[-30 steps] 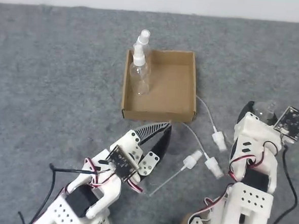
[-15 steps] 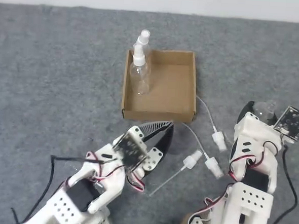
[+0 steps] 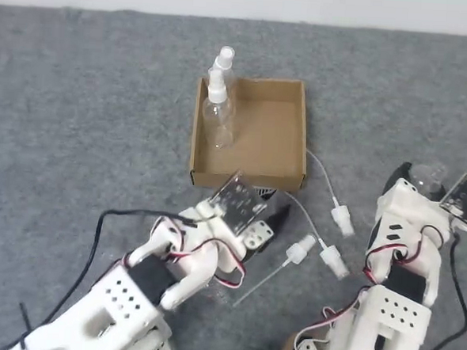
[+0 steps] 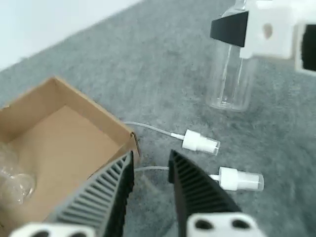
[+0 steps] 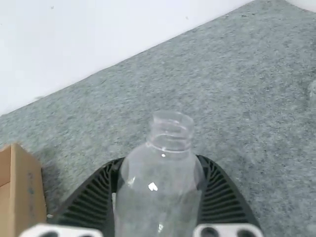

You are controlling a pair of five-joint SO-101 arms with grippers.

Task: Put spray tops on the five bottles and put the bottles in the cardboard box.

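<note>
Right wrist view: right gripper (image 5: 159,170) clamps a bottle (image 5: 170,136); left gripper (image 4: 150,165), slightly parted, empty, hovers above spray tops (image 4: 200,142) beside the box (image 4: 101,126).

1. Bottle (image 5: 160,187): base cut off in the right wrist view.
2. Boxed bottles (image 4: 12,180): cut by the left wrist view's edge.
3. Left fingers (image 3: 277,215): mostly hidden under their arm (image 3: 172,270), high view.

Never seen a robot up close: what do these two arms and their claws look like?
The left arm and right arm are blocky white plastic with rows of small holes. Thin red, white and black cables loop along them. The fingers are black and ribbed; a small circuit board tops each wrist.
</note>
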